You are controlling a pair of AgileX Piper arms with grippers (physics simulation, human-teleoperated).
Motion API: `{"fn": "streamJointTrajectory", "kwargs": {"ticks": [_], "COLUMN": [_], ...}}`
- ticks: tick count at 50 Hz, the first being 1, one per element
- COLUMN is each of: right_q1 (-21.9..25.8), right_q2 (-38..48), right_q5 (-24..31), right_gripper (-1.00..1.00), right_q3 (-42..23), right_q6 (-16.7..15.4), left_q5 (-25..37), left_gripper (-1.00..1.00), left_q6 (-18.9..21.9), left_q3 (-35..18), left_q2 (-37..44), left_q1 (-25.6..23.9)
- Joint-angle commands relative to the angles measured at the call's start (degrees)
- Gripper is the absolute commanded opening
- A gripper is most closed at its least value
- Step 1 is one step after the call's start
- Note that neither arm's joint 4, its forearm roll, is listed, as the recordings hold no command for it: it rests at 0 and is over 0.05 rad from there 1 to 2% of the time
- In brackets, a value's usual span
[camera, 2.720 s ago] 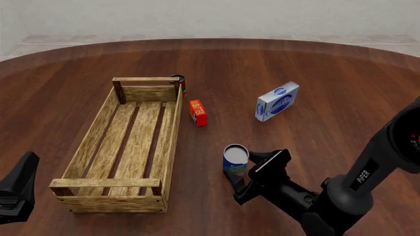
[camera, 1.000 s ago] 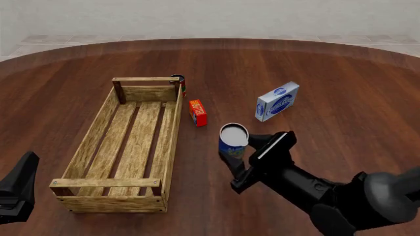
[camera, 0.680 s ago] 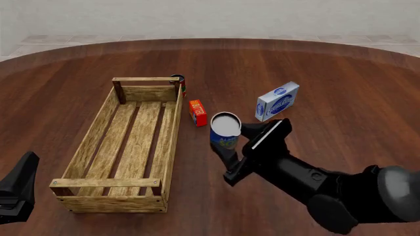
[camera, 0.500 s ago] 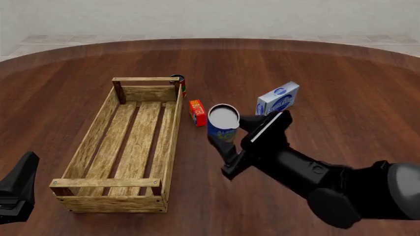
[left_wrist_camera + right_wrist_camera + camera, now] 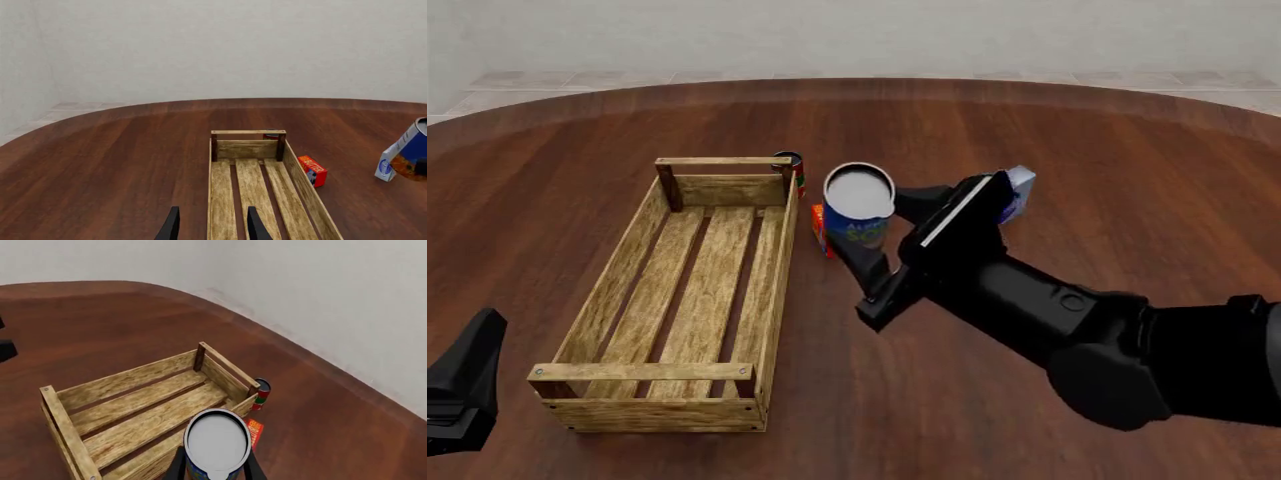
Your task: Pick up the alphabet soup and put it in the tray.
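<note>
Left hand (image 5: 461, 395): low at the near left corner of the front view, apart from everything; its own camera shows two dark fingers (image 5: 170, 226) parted with nothing between them, pointed along the tray.
Right hand (image 5: 874, 240): clenched on the can, one finger on either side of it (the wrist view shows the two fingers (image 5: 175, 467) hugging the can's sides).
Can (image 5: 858, 208): alphabet soup, blue label, silver-grey top facing up, lifted clear of the tabletop (image 5: 1068, 170); in the front view it sits just right of the tray's right rail, and in the wrist view above that rail.
Tray (image 5: 614, 290): light-wood slatted crate, long axis running near to far, nothing lying on its slats.
Red box (image 5: 312, 170): on the tabletop just right of the tray, mostly hidden behind the can in the front view.
Blue-and-white box (image 5: 1018, 188): farther right, only a corner showing past the right arm.
Dark can (image 5: 790, 166): red and green, upright, touching or just beside the tray's far right post (cannot tell which).
</note>
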Motion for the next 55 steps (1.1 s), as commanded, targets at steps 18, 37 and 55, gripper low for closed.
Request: {"fn": "streamJointTrajectory", "kwargs": {"ticks": [18,37,55], "right_q1": [4.2,6.9,7.7], "right_q2": [4.5,8.8,13.4], "right_q5": [3.6,4.1,4.9], "right_gripper": [-1.0,-1.0,-1.0], "right_q3": [-9.8,-14.3,-19.9], "right_q6": [1.2,1.8,1.4], "left_q5": [0.0,0.0,0.0], "left_gripper": [1.0,1.0,1.0], "left_q6": [0.0,0.0,0.0], "left_q3": [0.0,0.0,0.0], "left_q2": [0.0,0.0,0.0], "left_q1": [0.0,0.0,0.0]}}
